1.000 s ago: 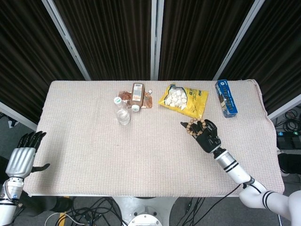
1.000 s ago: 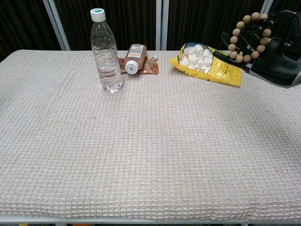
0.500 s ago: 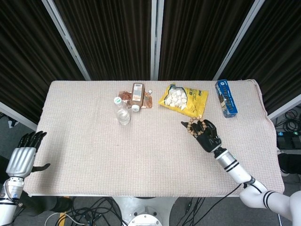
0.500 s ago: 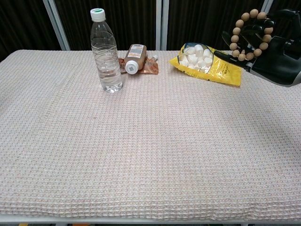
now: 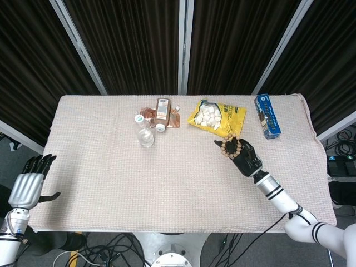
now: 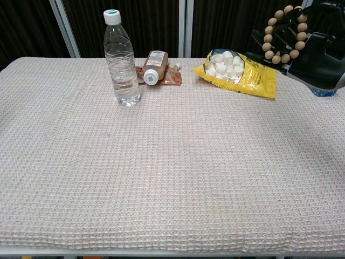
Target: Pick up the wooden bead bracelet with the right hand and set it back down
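Your right hand (image 5: 247,159) holds the wooden bead bracelet (image 5: 230,146) up off the desk (image 5: 111,178), right of centre in the head view; the loop hangs around its dark fingers (image 6: 280,35), which curl through it. In the chest view that hand sits at the upper right edge, cut off by the frame, so you cannot see the whole palm or the wrist there. Your left hand (image 5: 28,186) shows only in the head view, at the lower left beside the desk's edge, fingers spread and holding nothing; its arm runs out of frame. Toward the top of the frame, the clear water bottle (image 6: 123,58) stands upright with a green-topped cap. Just right of it lies a brown bottle (image 6: 154,65) on a brown pouch; its label is too small to read. The yellow snack bag (image 6: 241,73) carries print you cannot make out. The blue box (image 5: 267,115), upper right in the head view, is mostly hidden behind the hand in the chest view
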`<state>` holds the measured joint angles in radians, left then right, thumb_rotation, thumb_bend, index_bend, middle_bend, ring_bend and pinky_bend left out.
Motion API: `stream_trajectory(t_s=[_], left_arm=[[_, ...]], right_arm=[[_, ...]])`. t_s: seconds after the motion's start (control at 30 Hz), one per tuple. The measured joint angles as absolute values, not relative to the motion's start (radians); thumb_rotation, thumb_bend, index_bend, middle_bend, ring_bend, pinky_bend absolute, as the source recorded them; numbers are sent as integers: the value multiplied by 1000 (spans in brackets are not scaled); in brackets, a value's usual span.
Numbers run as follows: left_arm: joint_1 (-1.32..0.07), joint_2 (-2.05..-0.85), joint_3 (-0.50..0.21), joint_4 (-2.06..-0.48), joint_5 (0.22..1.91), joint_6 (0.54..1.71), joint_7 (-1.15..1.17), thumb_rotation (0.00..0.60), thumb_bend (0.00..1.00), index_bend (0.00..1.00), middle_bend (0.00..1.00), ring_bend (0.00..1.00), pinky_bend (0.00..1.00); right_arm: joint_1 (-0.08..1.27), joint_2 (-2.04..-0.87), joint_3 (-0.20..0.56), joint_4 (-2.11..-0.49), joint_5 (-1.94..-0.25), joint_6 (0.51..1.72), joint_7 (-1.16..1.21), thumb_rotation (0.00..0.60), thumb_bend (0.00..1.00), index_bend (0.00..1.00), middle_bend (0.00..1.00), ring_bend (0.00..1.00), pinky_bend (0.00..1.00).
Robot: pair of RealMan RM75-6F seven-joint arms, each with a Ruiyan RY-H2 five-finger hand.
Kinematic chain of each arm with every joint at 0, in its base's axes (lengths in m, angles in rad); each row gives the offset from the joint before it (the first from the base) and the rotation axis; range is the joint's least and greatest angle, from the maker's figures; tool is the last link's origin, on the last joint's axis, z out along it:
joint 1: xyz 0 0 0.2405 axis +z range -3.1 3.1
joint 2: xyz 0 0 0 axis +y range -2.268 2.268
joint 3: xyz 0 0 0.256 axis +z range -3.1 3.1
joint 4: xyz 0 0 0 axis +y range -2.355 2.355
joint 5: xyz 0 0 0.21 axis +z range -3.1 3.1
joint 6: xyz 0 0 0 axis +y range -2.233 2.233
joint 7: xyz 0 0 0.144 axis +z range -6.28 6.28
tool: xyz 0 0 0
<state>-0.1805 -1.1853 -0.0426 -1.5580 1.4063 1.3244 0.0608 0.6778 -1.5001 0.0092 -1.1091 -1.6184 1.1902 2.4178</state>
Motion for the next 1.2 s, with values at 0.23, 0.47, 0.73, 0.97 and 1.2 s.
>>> stream_trajectory(t_s=[0.23, 0.47, 0.73, 0.97, 1.2], left_arm=[[-182, -1184, -41, -1558, 1404, 1320, 60, 600, 0, 86, 48, 0, 0], [-182, -1182, -39, -1561, 1405, 1319, 60, 600, 0, 86, 48, 0, 0], [-185, -1181, -38, -1563, 1403, 1314, 64, 600, 0, 86, 48, 0, 0], [-184, -1177, -35, -1569, 1401, 1311, 63, 600, 0, 86, 48, 0, 0], [-183, -1179, -35, -1566, 1401, 1313, 60, 600, 0, 86, 48, 0, 0]], right_arm=[[681, -1505, 12, -1097, -1620, 1196, 2413, 340, 1000, 565, 571, 219, 0], [685, -1510, 9, -1080, -1631, 1207, 2409, 363, 1000, 511, 533, 191, 0], [694, -1527, 7, -1041, -1638, 1212, 2415, 474, 1000, 442, 483, 149, 0], [720, -1543, -2, -1009, -1651, 1192, 2421, 600, 1000, 329, 457, 124, 0], [736, -1549, -16, -1007, -1663, 1180, 2375, 519, 957, 123, 367, 52, 0]])
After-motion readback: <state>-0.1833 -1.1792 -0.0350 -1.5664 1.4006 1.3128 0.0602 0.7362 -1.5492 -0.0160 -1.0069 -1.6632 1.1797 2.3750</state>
